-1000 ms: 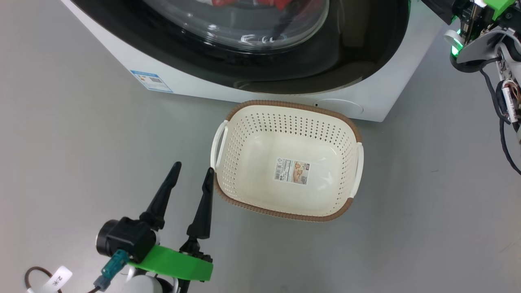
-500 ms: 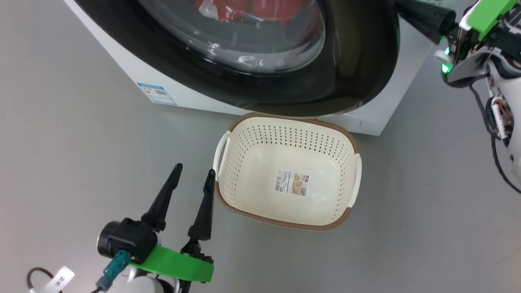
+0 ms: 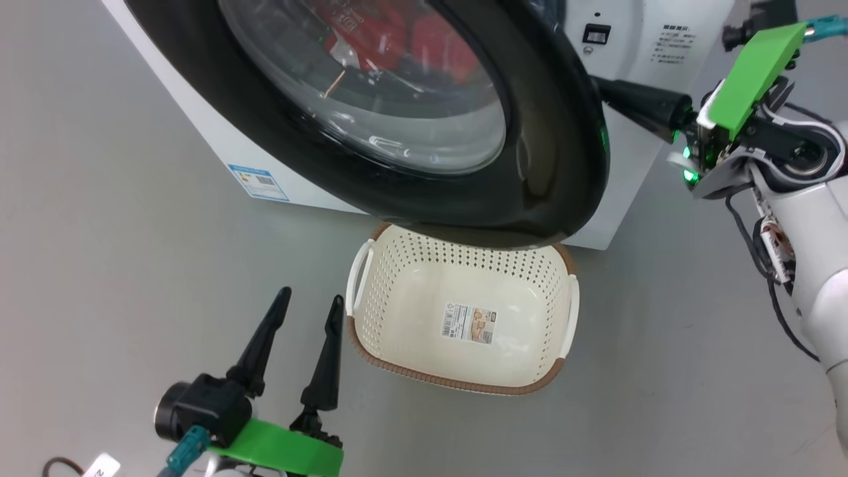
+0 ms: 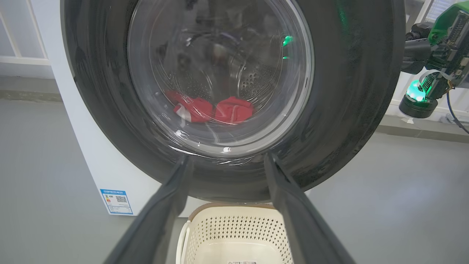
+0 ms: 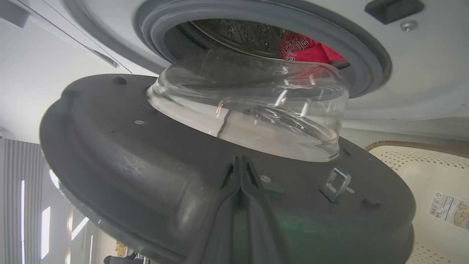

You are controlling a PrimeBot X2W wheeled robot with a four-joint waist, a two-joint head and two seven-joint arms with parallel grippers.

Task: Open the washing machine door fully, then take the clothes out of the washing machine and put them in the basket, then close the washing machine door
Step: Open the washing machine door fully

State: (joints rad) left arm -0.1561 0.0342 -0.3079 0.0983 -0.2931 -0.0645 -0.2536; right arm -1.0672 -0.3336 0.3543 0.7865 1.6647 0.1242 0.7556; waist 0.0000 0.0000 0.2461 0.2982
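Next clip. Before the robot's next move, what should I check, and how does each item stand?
1. Washing machine door fully open: not ok, only partly swung out.
2. Right gripper shut, on the door's inner face: ok.
3. Left gripper open, holding nothing: ok.
4. Basket empty and upright: ok.
5. Clothes inside the washing machine: ok.
6. Door's swing clears the basket: cannot tell.
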